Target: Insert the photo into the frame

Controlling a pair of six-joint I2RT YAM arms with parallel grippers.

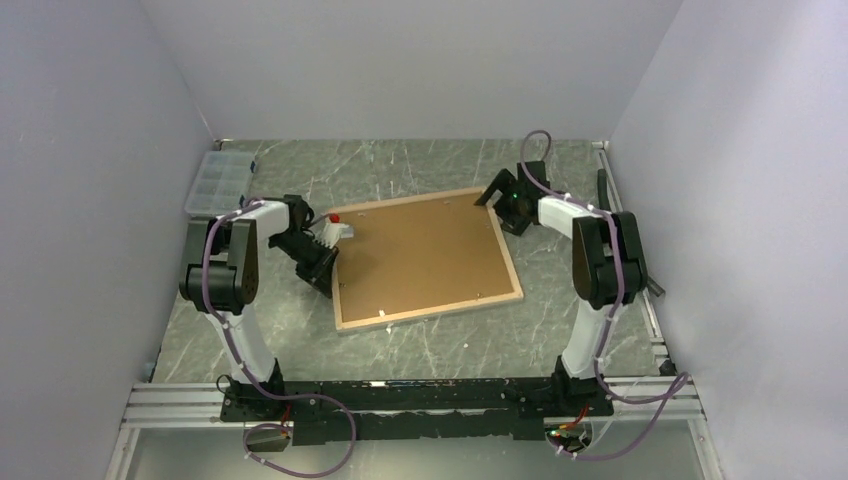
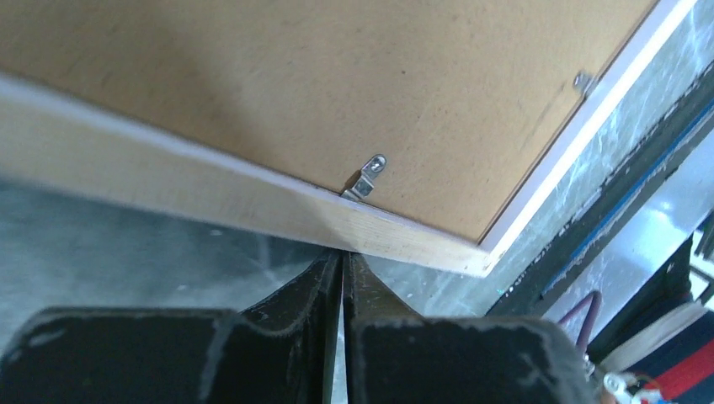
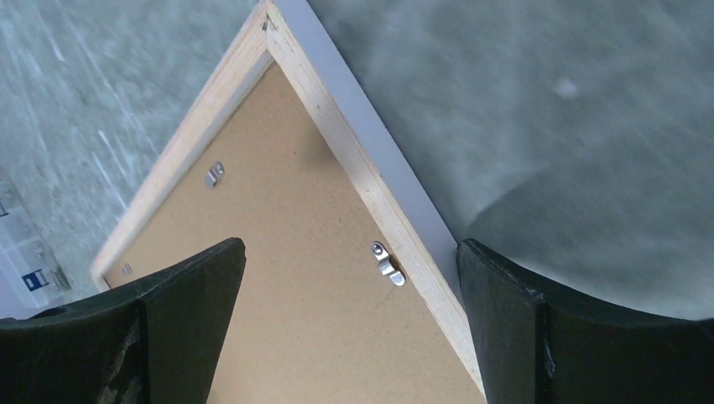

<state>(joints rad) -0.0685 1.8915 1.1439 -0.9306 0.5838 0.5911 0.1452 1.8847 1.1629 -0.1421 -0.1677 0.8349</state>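
Frame (image 1: 430, 311) lies back side up at centre of the top view, on the grey marbled table (image 1: 420, 165), turned a little so its left corner sits lower in the picture than its right. Light-wood rim runs all round; plain brown backing panel (image 1: 425, 250) fills it. Left gripper (image 1: 322, 270) is at the frame's left edge, mid-left of the top view. In the left wrist view its claw (image 2: 342, 257) is clenched: the 2 fingers (image 2: 295, 295) are pressed together with only a hairline slit, nothing seen between them, tips right at the wood rim (image 2: 210, 198) just under a small metal tab (image 2: 366, 178). A 2nd tab (image 2: 583, 82) shows at upper right, beside the thin white front rim (image 2: 581, 135). Right gripper (image 1: 492, 193) is at the frame's upper right corner in the top view. In the right wrist view its claw (image 3: 349, 246) is released and spread wide, gripping nothing: 1 finger (image 3: 168, 295) at lower left over the backing panel, the other at lower right over bare table, wood rim (image 3: 354, 160) running between them. 3 tabs are visible there, 1 near centre (image 3: 389, 263), 2 at left (image 3: 215, 174). Clear compartment box (image 1: 218, 180) sits at upper left of the top view, well apart from the frame.
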